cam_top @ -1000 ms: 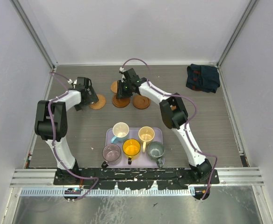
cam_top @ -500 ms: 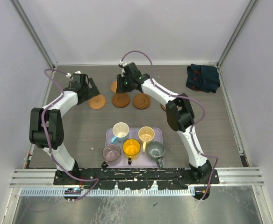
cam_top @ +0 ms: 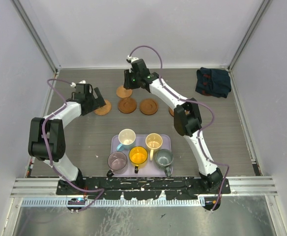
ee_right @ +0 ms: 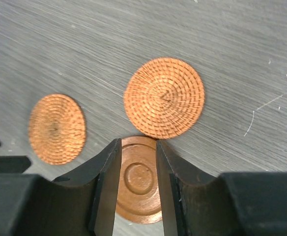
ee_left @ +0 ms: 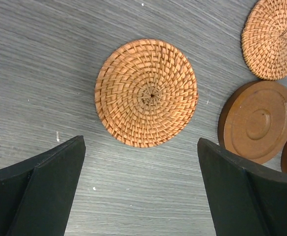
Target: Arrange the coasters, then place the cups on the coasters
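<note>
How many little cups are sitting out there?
5, clustered at the lavender tray: white cup back left, cream cup back right, orange cup front middle, purple cup front left, grey-green cup front right. None seems hidden.

A folded dark blue cloth point(cam_top: 213, 81) lies in the far right corner of a grey wood-grain table point(cam_top: 84, 142). A lavender rectangular tray point(cam_top: 140, 139) sits at the middle of the near edge, well apart from the cloth. Pale walls point(cam_top: 148, 29) enclose the table; an aluminium rail point(cam_top: 35, 186) runs along its near edge.
</note>
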{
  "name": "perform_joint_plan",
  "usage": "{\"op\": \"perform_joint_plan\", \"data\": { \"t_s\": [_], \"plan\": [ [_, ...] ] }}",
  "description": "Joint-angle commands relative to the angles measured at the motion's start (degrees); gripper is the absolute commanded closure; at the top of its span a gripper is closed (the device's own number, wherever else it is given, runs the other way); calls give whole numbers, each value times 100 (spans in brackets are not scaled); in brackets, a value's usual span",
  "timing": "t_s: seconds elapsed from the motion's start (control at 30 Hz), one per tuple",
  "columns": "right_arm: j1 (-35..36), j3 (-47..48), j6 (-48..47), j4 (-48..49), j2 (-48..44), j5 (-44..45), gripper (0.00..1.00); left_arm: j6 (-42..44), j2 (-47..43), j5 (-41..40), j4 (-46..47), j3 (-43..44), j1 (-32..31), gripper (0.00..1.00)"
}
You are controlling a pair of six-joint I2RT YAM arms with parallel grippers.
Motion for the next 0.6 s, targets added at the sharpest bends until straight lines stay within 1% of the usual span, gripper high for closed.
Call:
{"op": "perform_joint_plan", "data": {
  "t_s": [0.0,0.23,0.33,0.57],
  "plan": [
    [4,172,-256,263,85,199,60,108,-336,133,473,-81,18,2],
    [6,-241,-412,963,86,223,60,131,-344,158,590,-184,18,2],
    [2,-346,-419,1243,265,145,60,154,-313,141,590,-201,18,2],
    [4,-207,-230,1500,731,-130,60,217,-311,65,506,-188,18,2]
  ]
}}
